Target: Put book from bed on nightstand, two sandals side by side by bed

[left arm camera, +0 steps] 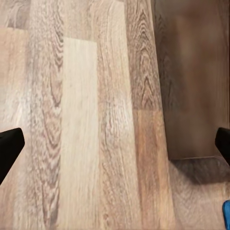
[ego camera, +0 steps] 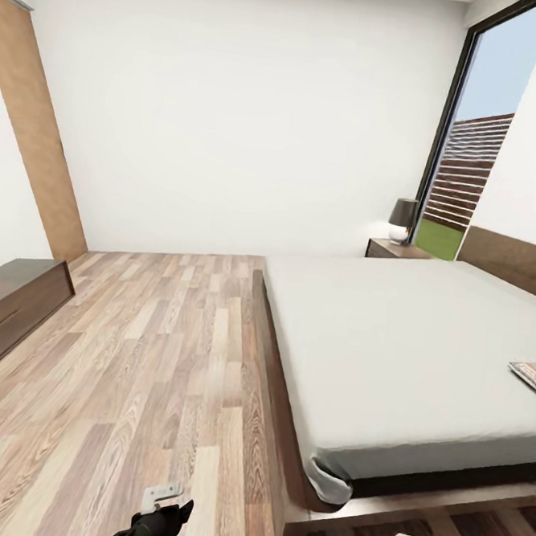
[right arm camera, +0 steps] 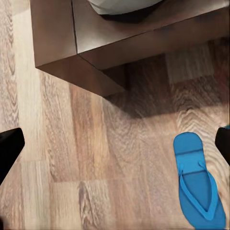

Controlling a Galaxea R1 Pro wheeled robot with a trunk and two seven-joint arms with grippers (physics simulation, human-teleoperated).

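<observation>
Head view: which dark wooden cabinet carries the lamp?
The small nightstand by the window, at the bed's far corner; the lamp stands on it. The other is the long low cabinet against the left wall.

Bed (ego camera: 390, 350): off-white mattress, dark brown frame. Floor (ego camera: 148, 355): grey-brown wood-grain planks. Sandal (right arm camera: 197, 184): bright blue. Walls (ego camera: 232, 112): white.

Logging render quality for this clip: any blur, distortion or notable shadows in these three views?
Head view: wide-angle stretch bends the bed and window frame; the book is cut by the edge. Left wrist view: the dark bed frame looks soft and smeared, floor grain sharper. Right wrist view: crisp, the frame corner casts a shadow toward the blue sandal.
</observation>
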